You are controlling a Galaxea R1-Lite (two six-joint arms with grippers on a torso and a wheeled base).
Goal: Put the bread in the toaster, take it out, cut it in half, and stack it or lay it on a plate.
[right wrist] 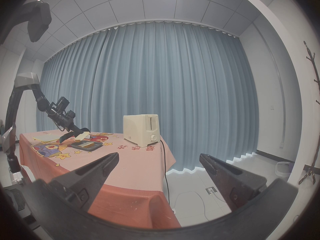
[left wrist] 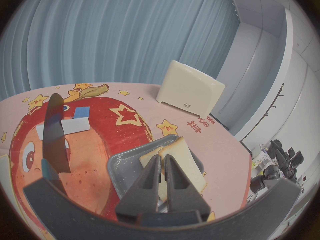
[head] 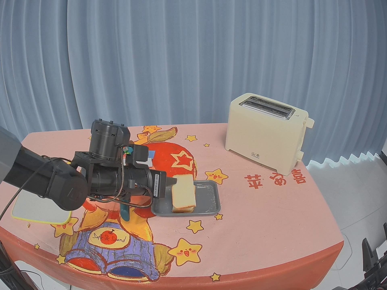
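- Bread, a pale oblong half slice [head: 183, 190] with a tan crust, is held tilted over the grey rectangular metal tray [head: 209, 200] near the middle of the pink cartoon-printed desk [head: 262, 214]. A second half slice [head: 183, 209] lies flat in the tray beneath it.
- The left gripper [left wrist: 162, 159] is seen with its fingers [left wrist: 178, 180] drawn almost together, pinching the raised half slice by one edge.
- The right gripper [right wrist: 159, 156] is held low, off the desk's right side, with its fingers spread wide and nothing between them.
- The cream two-slot toaster [head: 264, 135] stands well apart, at the desk's far right, with its slots [head: 266, 106] facing up.
- The step in hand is judged to be stacking the piece on the other one in the tray. The piece should be lowered onto the other one before being let go.
- Soft bread is likely to bend or tear, so squeezing and fast swings are best avoided.
- The dark-bladed knife [left wrist: 55, 137] beside the tray should be left undisturbed.
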